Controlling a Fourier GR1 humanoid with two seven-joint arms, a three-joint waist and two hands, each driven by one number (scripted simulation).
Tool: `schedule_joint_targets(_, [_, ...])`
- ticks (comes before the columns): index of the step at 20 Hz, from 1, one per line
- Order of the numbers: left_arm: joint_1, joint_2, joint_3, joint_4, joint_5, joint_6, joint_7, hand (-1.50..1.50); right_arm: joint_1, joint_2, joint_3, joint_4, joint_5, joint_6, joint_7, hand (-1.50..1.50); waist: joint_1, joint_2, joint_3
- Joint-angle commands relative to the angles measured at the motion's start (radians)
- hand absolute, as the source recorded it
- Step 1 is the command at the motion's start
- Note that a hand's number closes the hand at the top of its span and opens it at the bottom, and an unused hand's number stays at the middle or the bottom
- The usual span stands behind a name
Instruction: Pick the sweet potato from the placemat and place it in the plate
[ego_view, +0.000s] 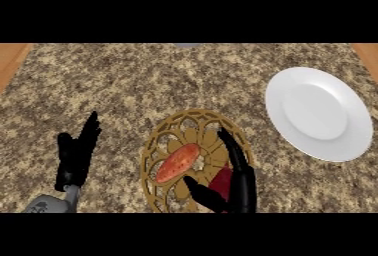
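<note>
The left hand (76, 152) is held open, fingers up, over the counter (148, 80). The sweet potato (177, 163) lies on the placemat (193, 122), flanked by the spread-open right hand (235, 187). The plate (319, 113) is seen well apart at the right.

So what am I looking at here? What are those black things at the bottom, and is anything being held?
You are looking steeply down at a speckled stone counter, as if from the robot's head. The black shapes are its two hands. The left hand rests open at the lower left, fingers up, holding nothing. The right hand is spread open over a gold lattice placemat, beside an orange sweet potato lying on it. Nothing is held yet. Something red shows under the right hand; I cannot tell what. A white plate sits at the right, with nothing on it.
</note>
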Motion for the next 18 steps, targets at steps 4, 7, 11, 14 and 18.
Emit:
schedule_joint_targets(4, [0.005,-0.005,-0.011,-0.008,-0.027,0.02,0.016,0.0,-0.04,-0.043,-0.006,-0.015,0.318,0.248,0.405,-1.5,-0.007,0.001,-0.001])
schedule_joint_targets(7, [0.011,-0.025,-0.02,-0.02,-0.03,0.027,0.015,0.0,-0.088,-0.026,0.011,-0.115,0.392,0.441,0.591,-1.5,-0.007,-0.002,0.0])
schedule_joint_targets(11, [0.01,-0.013,0.005,-0.018,-0.011,0.004,0.018,0.0,-0.132,0.01,0.03,-0.211,0.337,0.713,0.796,-1.5,0.006,0.004,0.003])
schedule_joint_targets(14, [0.0,-0.008,0.004,-0.016,-0.036,-0.001,0.011,0.0,-0.259,0.063,-0.009,-0.203,0.269,0.84,0.928,-1.5,0.017,0.01,0.005])
schedule_joint_targets(18, [-0.012,-0.007,0.017,-0.04,-0.034,-0.014,0.052,0.0,-0.301,0.064,0.051,-0.221,0.204,0.871,1.071,-1.5,0.018,0.01,0.006])
